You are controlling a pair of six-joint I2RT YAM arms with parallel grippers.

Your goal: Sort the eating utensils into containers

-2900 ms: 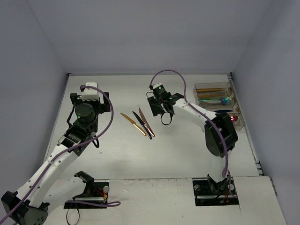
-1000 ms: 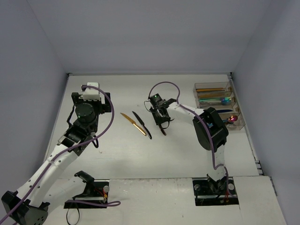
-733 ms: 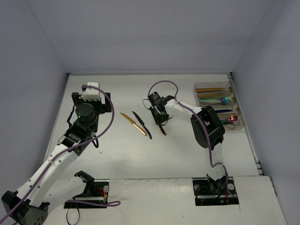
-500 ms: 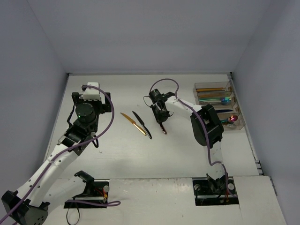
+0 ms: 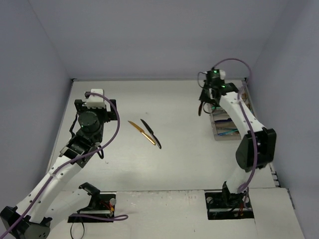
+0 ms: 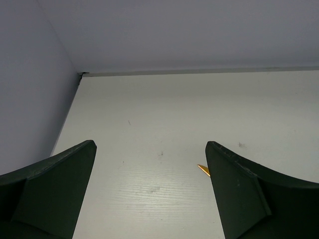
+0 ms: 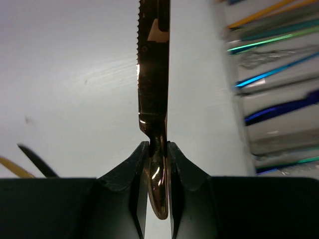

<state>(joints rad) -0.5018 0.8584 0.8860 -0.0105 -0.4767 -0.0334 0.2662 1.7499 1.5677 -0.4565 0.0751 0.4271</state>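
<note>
Right pincer (image 7: 157, 149) around serrated knife (image 7: 153, 74).

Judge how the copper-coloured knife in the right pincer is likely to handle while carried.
Probably stiff: the knife stands straight out from the right pincer without sagging. Possibly slippery: its glossy metal is pinched only near the handle end, so it may pivot or slide.

The top camera looked down from above and behind the arm bases, taking in the whole desk (image 5: 179, 159). The left wrist camera faced the far wall, high over the desk. The right wrist camera looked down close beside the trays (image 5: 222, 135). All three caught the gold knife (image 5: 142, 131).
</note>
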